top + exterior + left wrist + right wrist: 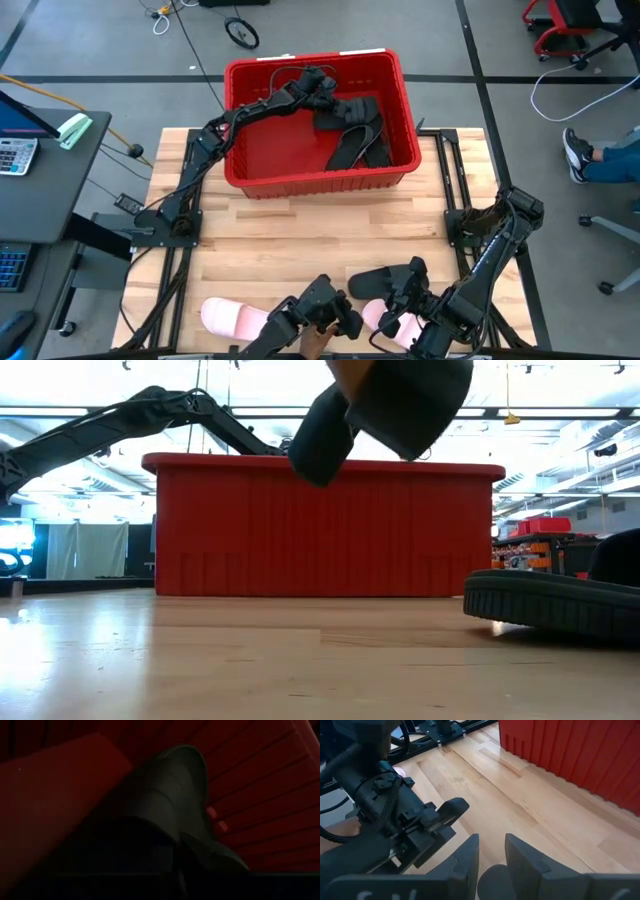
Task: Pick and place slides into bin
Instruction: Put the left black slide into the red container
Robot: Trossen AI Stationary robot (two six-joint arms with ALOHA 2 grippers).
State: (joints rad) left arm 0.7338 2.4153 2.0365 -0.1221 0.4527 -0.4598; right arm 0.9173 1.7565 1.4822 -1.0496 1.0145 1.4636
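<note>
From above: left gripper (322,82) well inside the red bin (232,120), near its middle, just beside a heap of black slides (358,135) on the bin floor. Grip there impossible to tell. Right gripper (410,278) at the near right of the wooden table (320,230), directly over the end of a lone black slide (375,282). One pink slide (385,320) just nearer than that, half under the arm; another pink slide (232,318) at the near left edge, well apart from both grippers.

At table height: bin (320,530) across the middle, left arm (120,420) dipping over its rim. Sole of the lone black slide (555,605) flat on the boards at the right. Blurred dark shape (400,400) close to the lens, unidentifiable.

Left wrist: very dark; a black slide (170,795) right in front, against the ribbed bin wall (260,785).

Right wrist: right gripper (492,852) released, jaws parted with the end of a black slide showing between them. Bin (580,755) well beyond.
</note>
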